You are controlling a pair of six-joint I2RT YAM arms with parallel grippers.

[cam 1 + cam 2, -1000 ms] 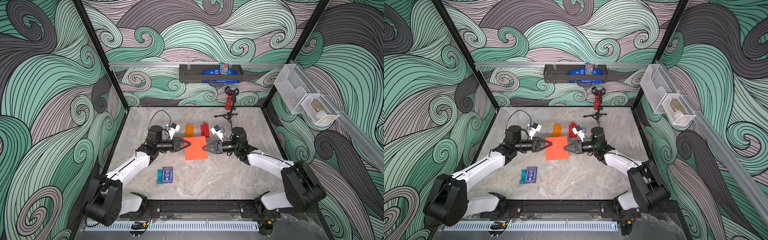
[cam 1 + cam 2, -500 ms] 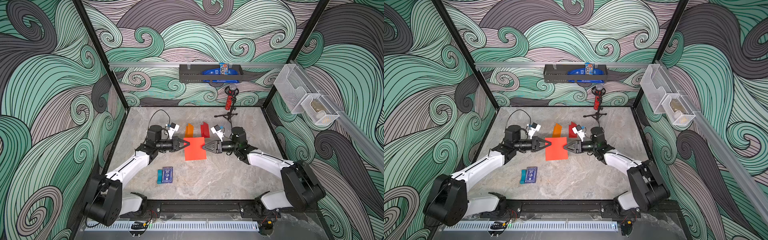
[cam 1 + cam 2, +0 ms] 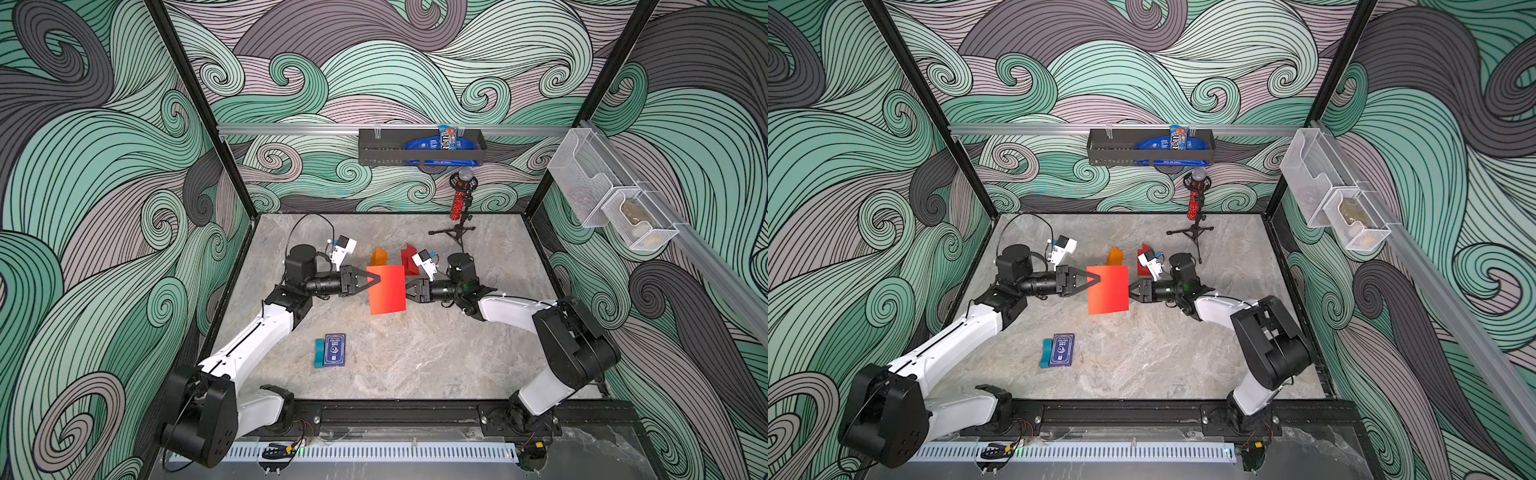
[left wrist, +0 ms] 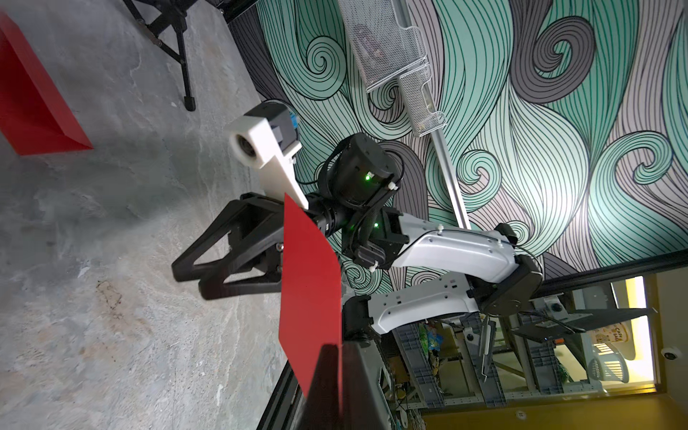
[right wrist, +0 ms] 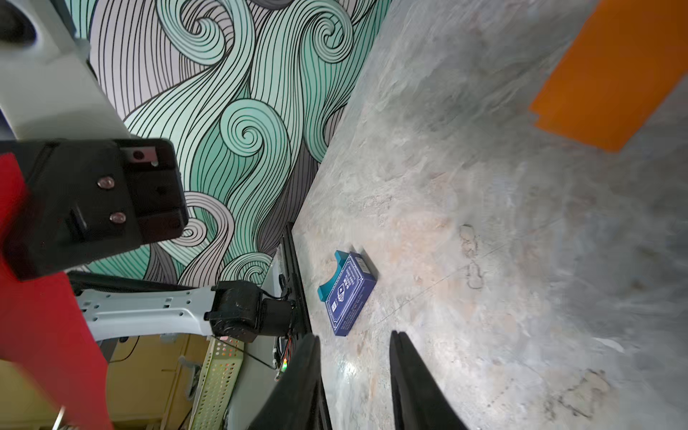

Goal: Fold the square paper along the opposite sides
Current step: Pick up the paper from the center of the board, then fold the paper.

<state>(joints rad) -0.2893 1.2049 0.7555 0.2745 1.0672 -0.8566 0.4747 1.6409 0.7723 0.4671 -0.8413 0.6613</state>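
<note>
Grey stone-patterned table (image 3: 415, 365). Above it, clear of the surface, a red paper square (image 3: 386, 289) hangs beyond the blue card box (image 3: 334, 350) and slightly to its right. My left gripper (image 3: 377, 279) is pressed together on the sheet's upper edge on the box's side. My right gripper (image 3: 407, 287), spread and empty, sits just beside the edge farthest from the box. I judge the sheet light, thin and slick. It stays nearly flat from one pinch but creases easily, so I would pinch it at the edges, near the corners.

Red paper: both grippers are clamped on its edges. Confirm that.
Not both. Only the left gripper is clamped on the red paper. The right gripper stands open with nothing between its jaws, as the right wrist view shows.
</note>
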